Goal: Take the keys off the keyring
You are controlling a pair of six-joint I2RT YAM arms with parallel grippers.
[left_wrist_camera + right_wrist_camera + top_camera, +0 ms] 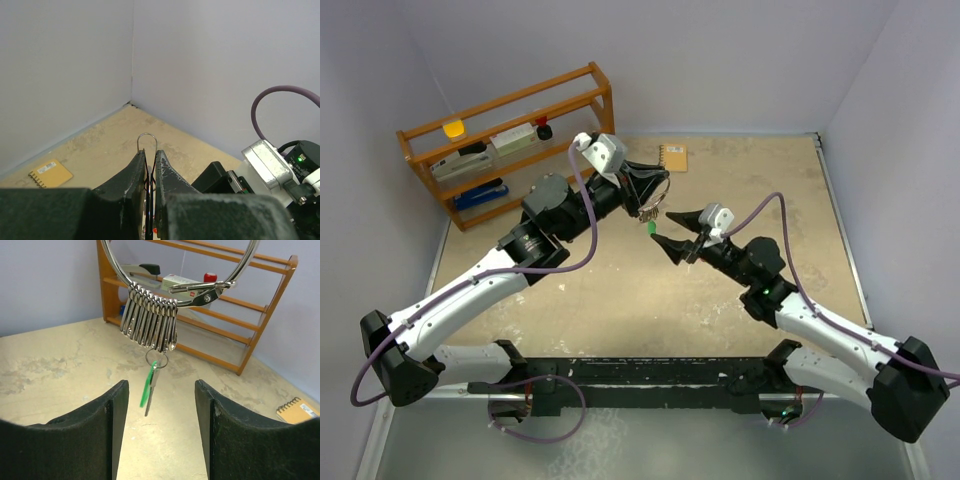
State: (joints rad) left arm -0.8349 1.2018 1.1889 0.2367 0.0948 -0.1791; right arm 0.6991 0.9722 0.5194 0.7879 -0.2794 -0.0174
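Observation:
The keyring [197, 289] is a wide silver wire ring held in the air by my left gripper [648, 188], which is shut on it. Its wire loop [147, 137] pokes out past the closed fingertips [136, 167]. Several plain silver clips [150, 322] hang in a tight row from the ring. A green-headed key [148, 384] dangles below them on a small ring; it also shows in the top view [651, 227]. My right gripper [160, 405] is open and empty, its fingers either side of and just below the green key. The red-headed key is not clearly visible.
A wooden rack [510, 140] with small items stands at the back left; it also shows in the right wrist view [260, 315]. A tan spiral notebook [673, 156] lies on the table near the back wall. Grey walls close in the table.

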